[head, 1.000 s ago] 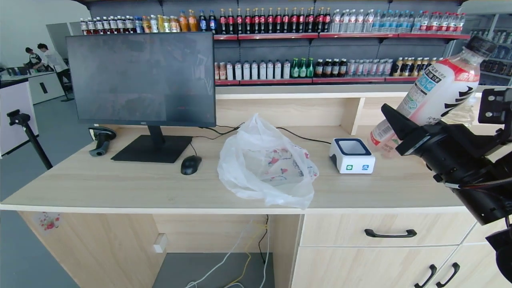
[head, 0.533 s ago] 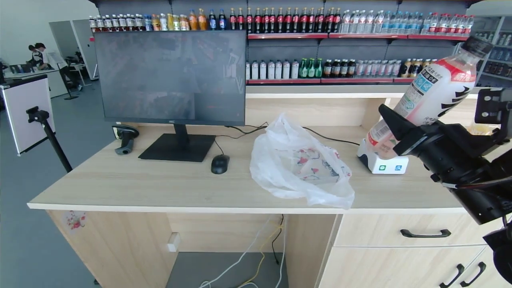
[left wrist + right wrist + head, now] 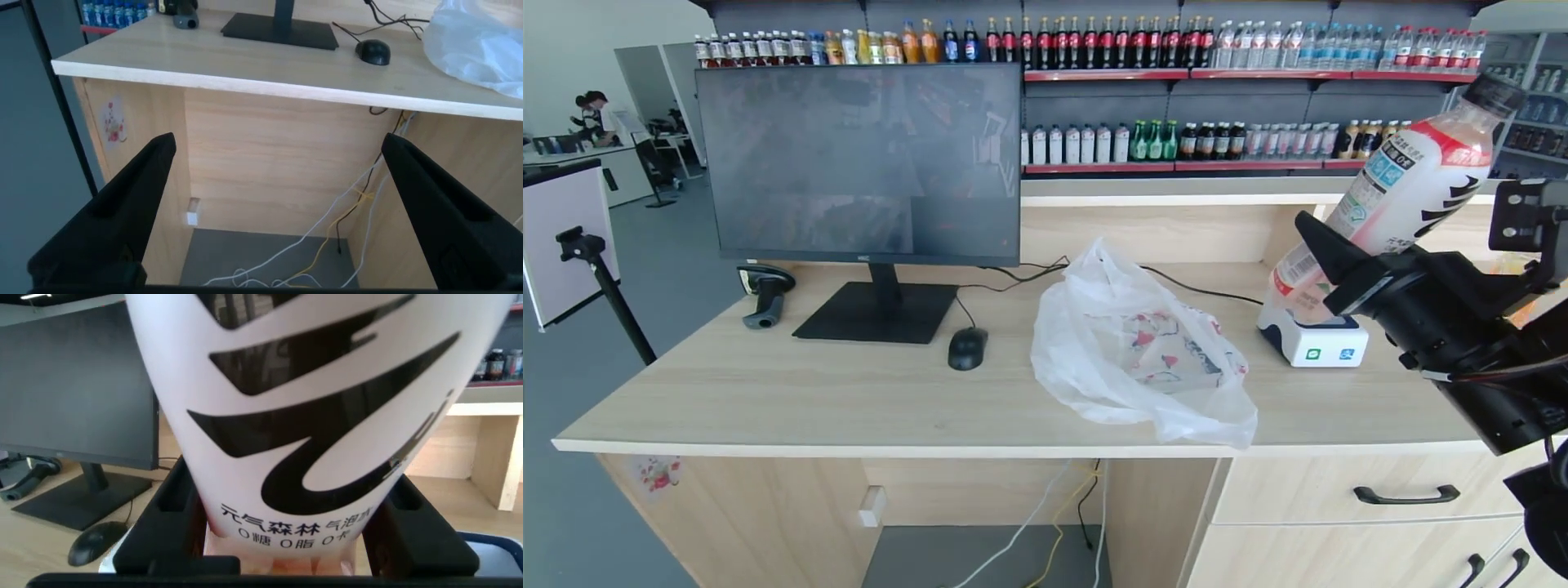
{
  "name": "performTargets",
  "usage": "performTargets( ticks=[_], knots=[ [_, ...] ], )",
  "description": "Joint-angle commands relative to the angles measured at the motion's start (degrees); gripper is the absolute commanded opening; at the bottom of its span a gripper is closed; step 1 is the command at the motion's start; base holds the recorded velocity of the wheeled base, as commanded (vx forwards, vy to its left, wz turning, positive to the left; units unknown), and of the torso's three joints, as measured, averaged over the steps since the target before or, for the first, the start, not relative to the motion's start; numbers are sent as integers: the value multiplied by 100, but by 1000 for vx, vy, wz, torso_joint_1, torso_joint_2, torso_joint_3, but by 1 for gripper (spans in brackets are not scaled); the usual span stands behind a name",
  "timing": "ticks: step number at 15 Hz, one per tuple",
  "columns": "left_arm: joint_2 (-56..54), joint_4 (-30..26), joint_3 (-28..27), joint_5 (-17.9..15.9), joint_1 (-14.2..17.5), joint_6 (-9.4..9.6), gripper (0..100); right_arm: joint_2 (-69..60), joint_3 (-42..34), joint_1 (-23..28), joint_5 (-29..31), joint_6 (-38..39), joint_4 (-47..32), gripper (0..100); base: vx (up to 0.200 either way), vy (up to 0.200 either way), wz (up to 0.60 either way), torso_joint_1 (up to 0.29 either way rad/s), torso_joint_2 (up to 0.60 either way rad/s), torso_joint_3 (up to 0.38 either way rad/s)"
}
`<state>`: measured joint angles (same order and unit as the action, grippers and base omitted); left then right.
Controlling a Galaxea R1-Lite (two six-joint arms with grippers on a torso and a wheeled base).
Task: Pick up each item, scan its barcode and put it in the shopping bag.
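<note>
A white and pink drink bottle with a black cap is tilted in my right gripper, which is shut on its lower half. The bottle's bottom end hangs just over the white barcode scanner on the counter. In the right wrist view the bottle sits between the black fingers. The clear plastic shopping bag lies left of the scanner with a patterned packet inside. My left gripper is open in front of the counter's front edge, holding nothing.
On the wooden counter stand a monitor, a mouse and a handheld scanner at the left. Drawers sit under the right side. Shelves of bottles line the back wall. Cables hang under the counter.
The head view has shifted. The bottle's lower end was right of the scanner one second ago and now hangs over the scanner's top. The grip on the bottle is unchanged.
</note>
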<state>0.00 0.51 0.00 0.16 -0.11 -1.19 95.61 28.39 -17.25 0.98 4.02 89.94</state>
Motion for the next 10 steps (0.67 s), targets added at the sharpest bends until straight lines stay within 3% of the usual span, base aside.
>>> performTargets(
  ticks=[1,6,10],
  knots=[
    [0,2,0,2,2,-4,100,19,-44,-6,-1,2,6,0,0,0,0,0,0,0],
    [0,2,0,2,2,-4,100,54,-9,-24,-1,-7,6,0,0,0,0,0,0,0],
    [0,2,0,2,2,-4,100,116,-9,-24,-1,-7,6,0,0,0,600,18,-27,-22]
  ],
)
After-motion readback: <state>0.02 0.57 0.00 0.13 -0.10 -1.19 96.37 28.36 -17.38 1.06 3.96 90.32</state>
